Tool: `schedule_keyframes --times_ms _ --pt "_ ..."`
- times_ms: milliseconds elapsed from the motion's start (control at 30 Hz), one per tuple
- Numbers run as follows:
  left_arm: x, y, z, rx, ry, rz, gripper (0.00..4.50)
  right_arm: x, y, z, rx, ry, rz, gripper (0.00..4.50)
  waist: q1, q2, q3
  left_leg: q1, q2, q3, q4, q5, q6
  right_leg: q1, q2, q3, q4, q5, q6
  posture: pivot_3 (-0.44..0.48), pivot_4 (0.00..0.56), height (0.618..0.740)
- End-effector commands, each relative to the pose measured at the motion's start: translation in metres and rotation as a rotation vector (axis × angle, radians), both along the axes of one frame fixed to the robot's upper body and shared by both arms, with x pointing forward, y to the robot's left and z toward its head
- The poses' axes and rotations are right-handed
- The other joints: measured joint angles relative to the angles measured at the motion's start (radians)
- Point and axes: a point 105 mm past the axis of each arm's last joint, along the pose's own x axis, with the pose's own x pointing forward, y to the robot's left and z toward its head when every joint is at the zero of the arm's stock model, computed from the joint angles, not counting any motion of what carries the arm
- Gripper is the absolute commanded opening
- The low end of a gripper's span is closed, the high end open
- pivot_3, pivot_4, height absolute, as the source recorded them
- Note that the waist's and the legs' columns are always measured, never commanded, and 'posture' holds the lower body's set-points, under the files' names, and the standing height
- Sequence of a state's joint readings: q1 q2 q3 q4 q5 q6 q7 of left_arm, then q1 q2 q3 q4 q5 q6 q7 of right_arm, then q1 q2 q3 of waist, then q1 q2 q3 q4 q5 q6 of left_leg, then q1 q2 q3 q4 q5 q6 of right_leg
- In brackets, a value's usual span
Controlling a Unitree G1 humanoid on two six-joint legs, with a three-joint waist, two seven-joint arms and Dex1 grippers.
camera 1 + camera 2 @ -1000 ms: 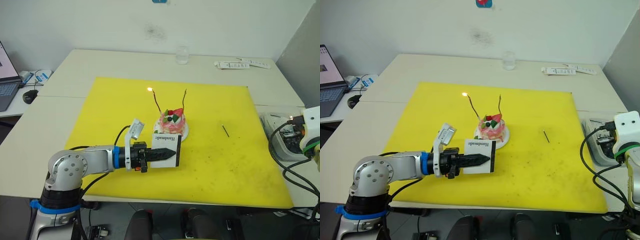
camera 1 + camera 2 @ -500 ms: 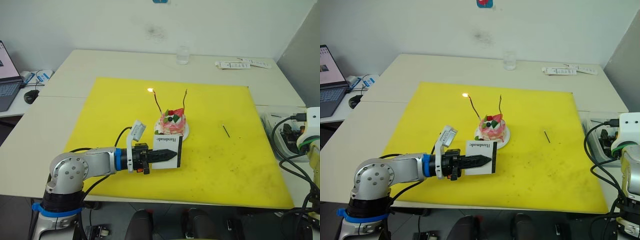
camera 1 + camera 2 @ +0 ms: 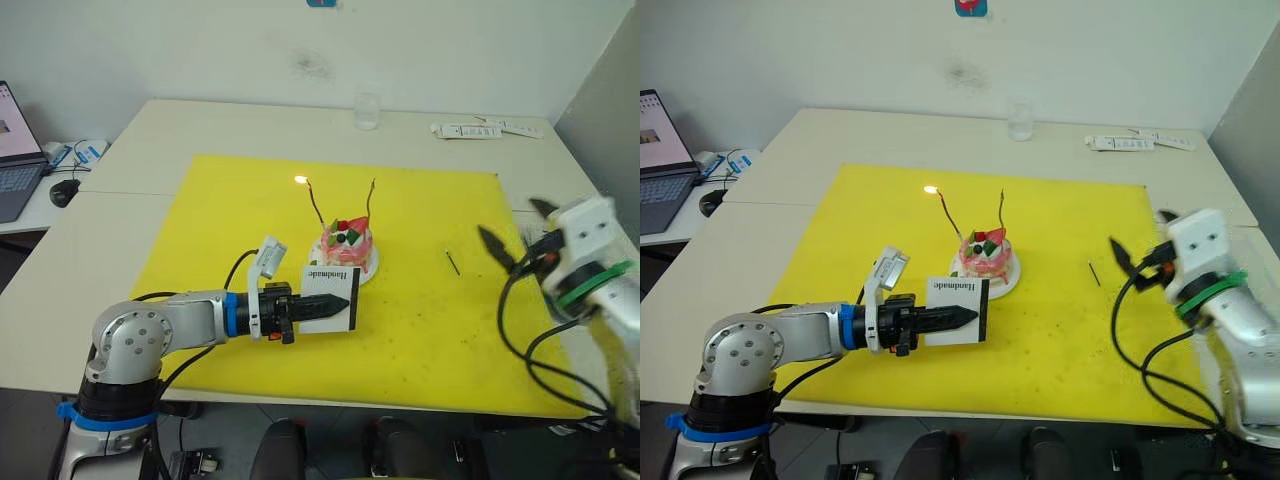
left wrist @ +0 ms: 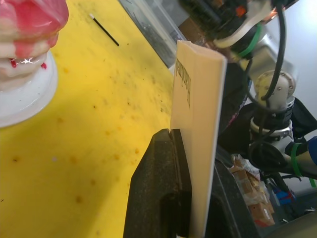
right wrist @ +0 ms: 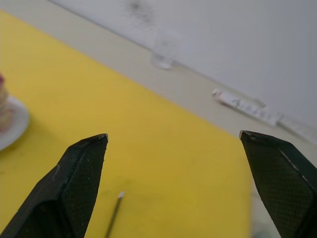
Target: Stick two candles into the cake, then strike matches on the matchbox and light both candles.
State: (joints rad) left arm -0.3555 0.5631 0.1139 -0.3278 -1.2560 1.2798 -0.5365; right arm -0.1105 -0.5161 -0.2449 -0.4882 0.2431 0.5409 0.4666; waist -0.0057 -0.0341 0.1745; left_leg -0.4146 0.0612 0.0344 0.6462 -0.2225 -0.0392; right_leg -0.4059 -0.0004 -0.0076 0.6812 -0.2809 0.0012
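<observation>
A pale table (image 3: 150, 135) carries a large yellow mat (image 3: 250, 220) that covers most of its near half. The left gripper (image 3: 343, 305) reaches in from the near left, its jaws clamped on the matchbox (image 3: 333, 288), which stands on edge just in front of the cake with the word "Handmade" along its top. The right gripper (image 3: 512, 232) hangs over the mat's right edge with its jaws spread wide and nothing between them. The cake (image 3: 346, 243) sits on its small white plate (image 3: 372, 266) near the middle of the mat. Two candles (image 3: 315, 205) stand in the cake, leaning apart; the left one carries a small flame (image 3: 299, 180) at its tip, the right one (image 3: 369, 203) shows none. One match (image 3: 452, 262) lies flat on the mat, between the cake and the right gripper.
</observation>
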Motion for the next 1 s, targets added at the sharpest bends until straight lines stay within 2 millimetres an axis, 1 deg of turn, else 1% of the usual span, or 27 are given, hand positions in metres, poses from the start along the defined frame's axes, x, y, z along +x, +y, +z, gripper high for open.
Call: schedule_keyframes --times_ms 33,167,200,267,400,467,567,667,767,867,1000 --pt "-0.002 -0.001 0.009 -0.016 -0.037 -0.013 0.00 0.011 -0.002 -0.008 0.022 -0.025 -0.055 4.46 0.000 0.000 0.000 0.000 0.000 0.000 0.000 0.000 0.000 0.000 0.000 0.000 0.000 0.000 0.000 0.000 0.150 0.740" --pt "-0.002 0.000 0.009 -0.012 -0.037 -0.011 0.00 0.021 0.005 -0.032 0.031 0.025 -0.054 4.46 0.000 0.000 0.000 0.000 0.000 0.000 0.000 0.000 0.000 0.000 0.000 0.000 0.000 0.000 0.000 0.000 0.150 0.740" --pt "-0.002 0.000 0.009 -0.011 -0.037 -0.010 0.00 0.025 0.003 -0.039 0.044 0.048 -0.077 4.46 0.000 0.000 0.000 0.000 0.000 0.000 0.000 0.000 0.000 0.000 0.000 0.000 0.000 0.000 0.000 0.000 0.150 0.740" --pt "-0.002 0.000 0.009 -0.011 -0.038 -0.009 0.00 0.033 0.001 -0.048 0.081 0.068 -0.112 4.46 0.000 0.000 0.000 0.000 0.000 0.000 0.000 0.000 0.000 0.000 0.000 0.000 0.000 0.000 0.000 0.000 0.150 0.740" --pt "-0.001 0.000 0.009 -0.006 -0.037 -0.008 0.00 0.043 -0.001 -0.057 0.064 0.086 -0.153 4.46 0.000 0.000 0.000 0.000 0.000 0.000 0.000 0.000 0.000 0.000 0.001 0.000 0.000 0.000 0.000 0.000 0.150 0.740" --pt "-0.001 0.001 0.010 -0.005 -0.038 -0.008 0.00 0.046 0.001 -0.060 0.088 0.091 -0.160 4.46 0.000 0.000 0.000 0.000 0.000 0.000 0.000 0.000 0.000 0.000 0.001 0.000 0.000 0.000 0.000 0.000 0.150 0.740" --pt "0.001 0.002 0.011 0.000 -0.040 -0.006 0.00 0.048 0.000 -0.068 0.075 0.124 -0.188 4.46 0.000 0.000 0.000 0.000 0.000 0.000 0.000 0.000 0.000 0.000 0.001 0.000 0.000 0.000 0.000 0.000 0.150 0.740" --pt "0.001 0.003 0.011 0.004 -0.040 -0.004 0.00 0.047 0.002 -0.072 0.077 0.150 -0.198 3.88 0.000 0.000 0.000 0.000 0.000 0.000 0.000 0.000 0.000 0.000 0.001 0.000 0.000 0.000 0.000 0.000 0.150 0.740" --pt "0.002 0.003 0.010 0.007 -0.040 -0.003 0.00 0.043 0.003 -0.079 0.086 0.192 -0.209 2.84 0.000 0.000 0.000 0.000 0.000 0.000 0.000 0.000 0.000 0.000 0.000 0.000 0.001 0.000 0.000 0.000 0.150 0.740" --pt "0.002 0.004 0.010 0.009 -0.039 -0.002 0.00 0.040 0.010 -0.082 0.100 0.214 -0.199 1.70 0.002 0.000 0.000 0.000 0.000 0.000 0.000 0.000 0.000 0.000 0.000 0.000 0.001 0.000 0.000 0.000 0.150 0.740" --pt "0.001 0.004 0.009 0.010 -0.038 0.000 0.00 0.038 0.014 -0.081 0.112 0.218 -0.195 0.26 0.003 0.000 0.000 0.000 0.000 0.000 0.000 0.000 0.000 0.000 -0.001 0.000 0.000 0.000 0.000 0.000 0.150 0.740"
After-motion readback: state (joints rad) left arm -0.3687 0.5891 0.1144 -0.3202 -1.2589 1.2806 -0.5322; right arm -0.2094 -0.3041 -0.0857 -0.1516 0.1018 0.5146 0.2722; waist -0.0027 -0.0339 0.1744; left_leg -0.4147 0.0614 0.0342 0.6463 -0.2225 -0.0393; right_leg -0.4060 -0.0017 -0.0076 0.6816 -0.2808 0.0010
